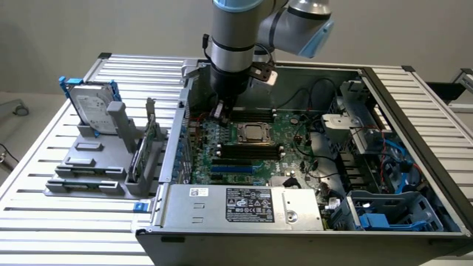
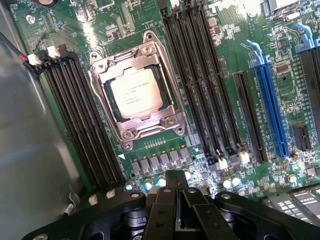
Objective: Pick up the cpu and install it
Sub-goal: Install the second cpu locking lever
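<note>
Silvery-grey metal tops the square cpu point(image 2: 133, 94), seated in its socket frame point(image 2: 150, 131) inside the computer case point(image 1: 414, 105); the gripper point(image 2: 176, 186), fingers pressed together and empty, hovers beside it.

silvery-grey cpu point(image 2: 134, 93), green motherboard point(image 2: 210, 165), black memory slots point(image 2: 200, 80)

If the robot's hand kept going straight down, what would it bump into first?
Probably the green board, near the row of small grey blocks beside the chip in its metal frame. The shut hand points down at that spot, though depth is hard to judge.
</note>
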You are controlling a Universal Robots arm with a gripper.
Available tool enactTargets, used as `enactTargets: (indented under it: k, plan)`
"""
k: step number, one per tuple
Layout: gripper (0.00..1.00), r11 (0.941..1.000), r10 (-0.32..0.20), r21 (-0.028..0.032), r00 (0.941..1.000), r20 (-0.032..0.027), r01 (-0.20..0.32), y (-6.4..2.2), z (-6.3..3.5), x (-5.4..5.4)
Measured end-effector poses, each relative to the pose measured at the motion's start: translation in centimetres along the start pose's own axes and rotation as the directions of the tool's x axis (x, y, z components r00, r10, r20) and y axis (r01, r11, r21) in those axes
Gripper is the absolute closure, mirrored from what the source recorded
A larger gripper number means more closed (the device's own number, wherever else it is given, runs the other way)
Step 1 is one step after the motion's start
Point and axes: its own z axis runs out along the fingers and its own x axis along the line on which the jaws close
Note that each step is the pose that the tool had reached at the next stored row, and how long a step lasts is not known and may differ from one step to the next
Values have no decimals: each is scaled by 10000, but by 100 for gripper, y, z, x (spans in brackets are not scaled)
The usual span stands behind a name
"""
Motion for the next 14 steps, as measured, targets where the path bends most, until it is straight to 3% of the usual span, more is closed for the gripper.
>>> enactTargets:
  k: [2, 6, 14]
  plan:
    - [89, 9999, -168, -33, 9998, 75, 168, -5, 8, 15]
    - [89, 9984, -571, -38, 9982, 186, 572, -17, 14, 49]
    - [89, 9895, -1443, -22, 9891, 275, 1445, -32, 18, 93]
